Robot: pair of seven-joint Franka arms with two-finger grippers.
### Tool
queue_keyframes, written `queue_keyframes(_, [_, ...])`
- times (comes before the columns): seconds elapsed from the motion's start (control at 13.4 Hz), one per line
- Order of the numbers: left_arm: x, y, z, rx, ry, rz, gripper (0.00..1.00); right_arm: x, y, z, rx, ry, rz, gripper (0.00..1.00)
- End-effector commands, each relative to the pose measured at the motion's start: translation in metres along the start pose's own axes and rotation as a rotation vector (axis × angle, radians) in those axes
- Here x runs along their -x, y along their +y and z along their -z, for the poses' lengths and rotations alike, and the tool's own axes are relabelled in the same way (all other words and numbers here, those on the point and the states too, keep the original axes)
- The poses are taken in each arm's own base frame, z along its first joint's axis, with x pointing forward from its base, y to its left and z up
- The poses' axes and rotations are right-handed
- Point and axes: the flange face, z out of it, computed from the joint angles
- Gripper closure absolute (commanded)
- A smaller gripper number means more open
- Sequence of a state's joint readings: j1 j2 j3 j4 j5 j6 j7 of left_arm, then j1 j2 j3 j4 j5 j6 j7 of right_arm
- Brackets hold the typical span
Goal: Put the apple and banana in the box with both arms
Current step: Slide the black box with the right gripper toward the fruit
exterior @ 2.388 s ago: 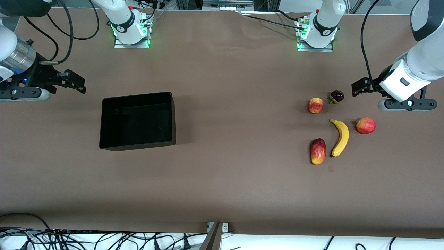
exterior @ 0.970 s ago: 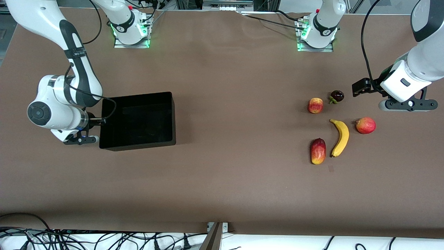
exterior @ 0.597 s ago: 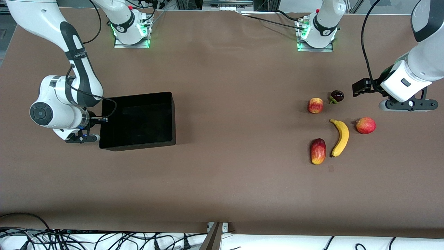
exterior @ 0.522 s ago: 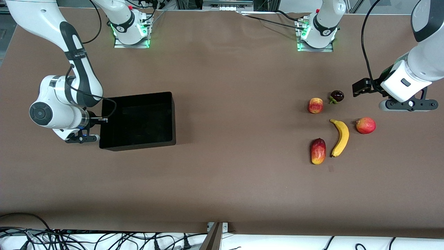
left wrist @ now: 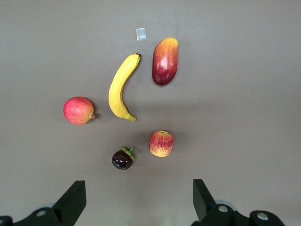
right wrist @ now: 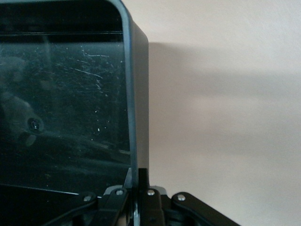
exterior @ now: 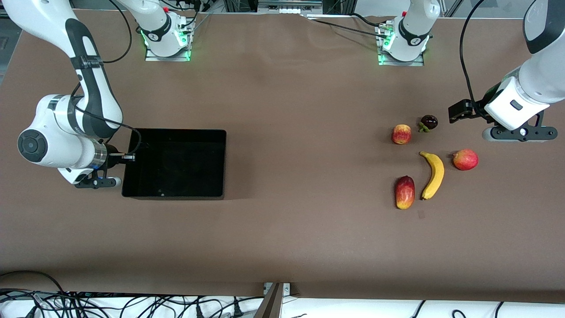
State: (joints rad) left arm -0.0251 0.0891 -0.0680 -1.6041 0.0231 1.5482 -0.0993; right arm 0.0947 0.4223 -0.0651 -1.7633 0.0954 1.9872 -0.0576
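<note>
The black box (exterior: 175, 194) sits toward the right arm's end of the table and is empty. My right gripper (exterior: 125, 157) is shut on the box's end wall (right wrist: 134, 94), one finger inside and one outside. The apple (exterior: 401, 134), red with yellow streaks, lies toward the left arm's end. The yellow banana (exterior: 433, 175) lies nearer the front camera than the apple. My left gripper (exterior: 457, 111) is open and empty, held above the table beside the fruits. In the left wrist view its fingers (left wrist: 70, 203) are wide apart, with the apple (left wrist: 161, 143) and banana (left wrist: 121, 88) ahead of them.
A dark purple fruit with a green cap (exterior: 428, 122) lies beside the apple, well below the left gripper. A rounder pinkish-red fruit (exterior: 465, 159) and an elongated red-and-yellow fruit (exterior: 404, 192) flank the banana. The base mounts (exterior: 167, 48) stand at the table's back edge.
The right arm came down to the box's end wall and shut on it. The box has now shifted toward the front camera and squared up. The left arm has not moved.
</note>
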Motion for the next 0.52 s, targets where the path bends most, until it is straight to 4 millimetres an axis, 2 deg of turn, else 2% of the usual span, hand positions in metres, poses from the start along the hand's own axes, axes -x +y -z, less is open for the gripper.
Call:
queue_keyframes(0.0, [-0.001, -0.004, 0.003, 0.003, -0.009, -0.009, 0.00, 0.000, -0.073, 0.029, -0.019, 0.000, -0.005, 1.00])
queue_keyframes(0.15, [-0.001, -0.003, 0.002, 0.002, -0.012, -0.011, 0.00, 0.008, -0.135, 0.024, -0.100, -0.022, -0.043, 1.00])
queue_keyframes(0.45, [-0.002, -0.005, -0.001, 0.002, -0.018, -0.008, 0.00, 0.031, -0.266, -0.008, -0.141, -0.017, -0.075, 1.00])
